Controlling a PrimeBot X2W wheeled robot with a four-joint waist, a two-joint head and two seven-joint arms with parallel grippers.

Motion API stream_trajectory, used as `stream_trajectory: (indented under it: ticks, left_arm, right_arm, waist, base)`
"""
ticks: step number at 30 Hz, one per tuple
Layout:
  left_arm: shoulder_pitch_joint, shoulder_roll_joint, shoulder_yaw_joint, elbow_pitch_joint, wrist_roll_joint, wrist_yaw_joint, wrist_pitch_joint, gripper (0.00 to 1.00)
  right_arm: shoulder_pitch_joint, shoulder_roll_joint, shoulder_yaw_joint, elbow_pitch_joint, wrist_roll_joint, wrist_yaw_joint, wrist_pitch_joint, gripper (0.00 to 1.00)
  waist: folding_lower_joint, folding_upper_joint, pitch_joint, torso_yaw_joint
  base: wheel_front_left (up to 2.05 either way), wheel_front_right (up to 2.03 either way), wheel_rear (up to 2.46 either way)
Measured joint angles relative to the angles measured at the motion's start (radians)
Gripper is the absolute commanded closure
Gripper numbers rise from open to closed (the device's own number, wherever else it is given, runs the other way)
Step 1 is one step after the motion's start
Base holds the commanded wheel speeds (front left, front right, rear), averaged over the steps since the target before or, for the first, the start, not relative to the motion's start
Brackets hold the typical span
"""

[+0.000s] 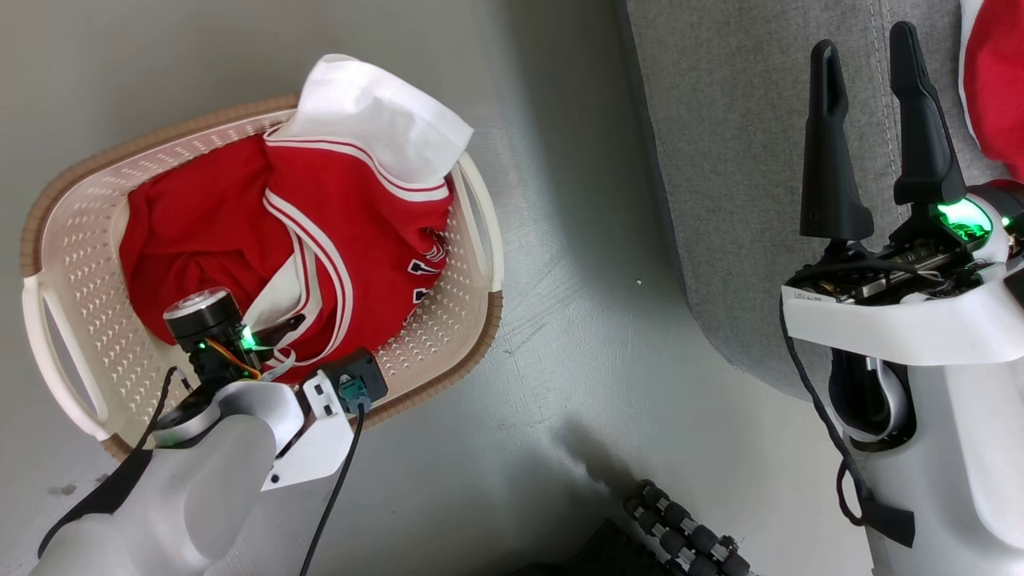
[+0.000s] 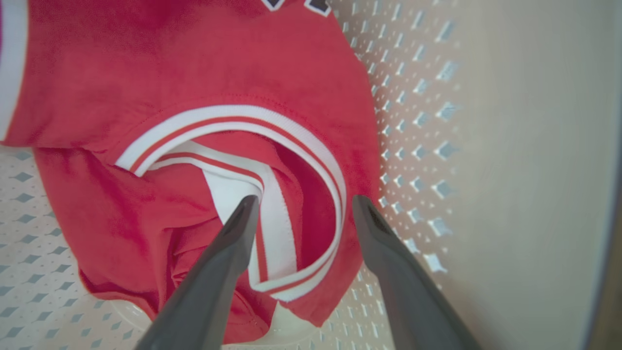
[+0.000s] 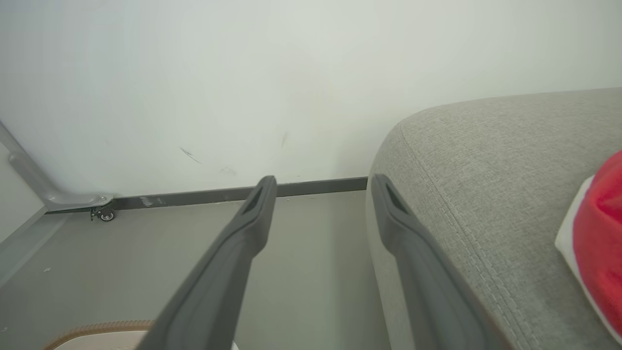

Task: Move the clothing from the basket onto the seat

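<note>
The red jersey with white stripes and panel (image 1: 336, 240) lies bunched in the cream perforated plastic basket (image 1: 72, 264), panel draped over the brown far rim. The left gripper (image 2: 303, 204) reaches in, jaws spread astride the striped neckband (image 2: 233, 114), probably to pinch it. Dark lettering (image 1: 424, 268) is folded, unreadable. A white-edged red garment (image 1: 996, 88) lies on the light-grey woven sofa seat (image 1: 736, 160); the right gripper (image 1: 864, 40) hovers open, empty, above its edge.
</note>
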Motion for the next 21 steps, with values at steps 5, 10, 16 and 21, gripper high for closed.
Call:
stream_trajectory:
  ticks: [5, 10, 16, 21]
  left_arm:
    - [-0.012, 0.003, -0.029, 0.026, 0.003, -0.003, 0.026, 0.0]
    - [-0.02, 0.002, -0.041, 0.035, 0.003, -0.013, 0.035, 0.0]
    - [-0.044, 0.006, -0.051, 0.058, 0.013, -0.012, 0.053, 0.0]
    - [-0.073, 0.005, -0.05, 0.062, 0.013, -0.012, 0.053, 1.0]
  right_arm:
    - [0.0, 0.0, 0.004, 0.002, 0.002, 0.0, 0.0, 0.0]
    - [0.0, 0.0, 0.007, 0.004, 0.01, 0.0, 0.0, 0.0]
    - [0.0, 0.0, 0.009, 0.005, 0.018, 0.0, 0.0, 0.0]
    - [-0.001, 0.0, 0.007, 0.005, 0.018, 0.0, 0.0, 0.0]
  waist:
    - [0.0, 0.0, 0.006, -0.011]
    - [0.0, 0.0, 0.012, -0.021]
    - [0.0, 0.0, 0.016, -0.029]
    - [0.0, 0.0, 0.02, -0.032]
  base:
    - [0.0, 0.0, 0.0]
    - [0.0, 0.0, 0.0]
    - [0.0, 0.0, 0.0]
    - [0.0, 0.0, 0.0]
